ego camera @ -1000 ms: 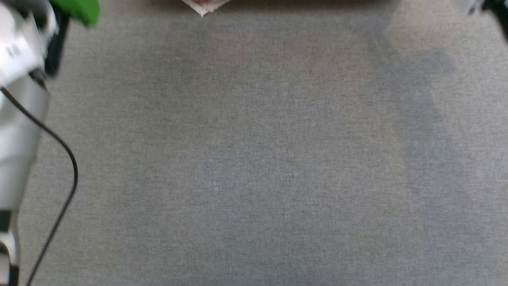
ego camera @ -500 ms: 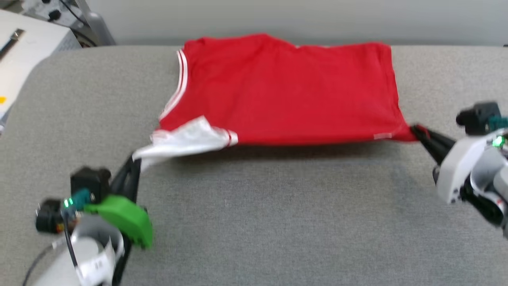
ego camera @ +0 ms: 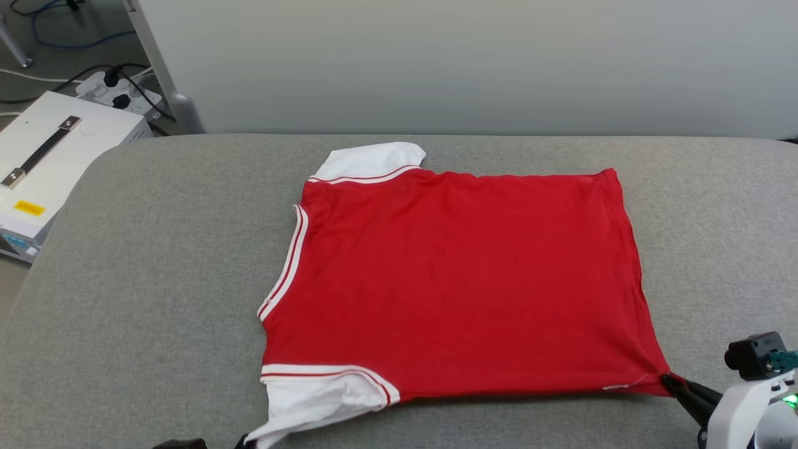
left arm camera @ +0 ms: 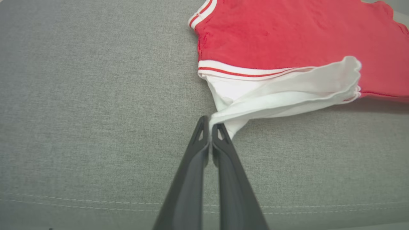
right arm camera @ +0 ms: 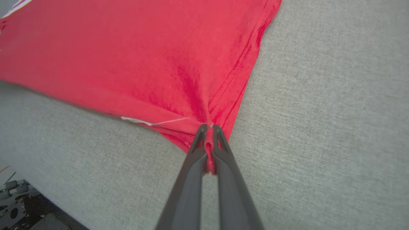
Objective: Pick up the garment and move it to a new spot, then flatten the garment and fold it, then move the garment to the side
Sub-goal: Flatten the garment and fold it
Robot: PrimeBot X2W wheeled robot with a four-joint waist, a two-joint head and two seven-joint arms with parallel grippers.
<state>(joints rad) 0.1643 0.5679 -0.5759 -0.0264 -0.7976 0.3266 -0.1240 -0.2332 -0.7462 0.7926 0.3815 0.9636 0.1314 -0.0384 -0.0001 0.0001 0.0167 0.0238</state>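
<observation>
The garment [ego camera: 461,287], a red T-shirt with white sleeves and striped trim, is spread out with its back part on the grey table [ego camera: 156,262] and its near edge held up off it, plain red side up. My left gripper [left arm camera: 210,122] is shut on the tip of the near white sleeve [left arm camera: 287,92], which is pulled out toward me. At the lower right my right gripper [ego camera: 668,377] is shut on the garment's near hem corner [right arm camera: 204,118], the red cloth bunched between its fingers [right arm camera: 223,150]. The far white sleeve [ego camera: 368,161] lies flat at the back.
A white case with a black handle [ego camera: 56,149] stands left of the table, with a power strip and cables [ego camera: 118,87] behind it. A pale wall panel [ego camera: 467,62] runs along the table's far edge. Bare grey table surface surrounds the garment.
The head camera has tilted up, bringing the whole garment into view. The garment now is spread out with its near edge held up, drawn nearer the front edge, with both grippers still shut on its near corners.
</observation>
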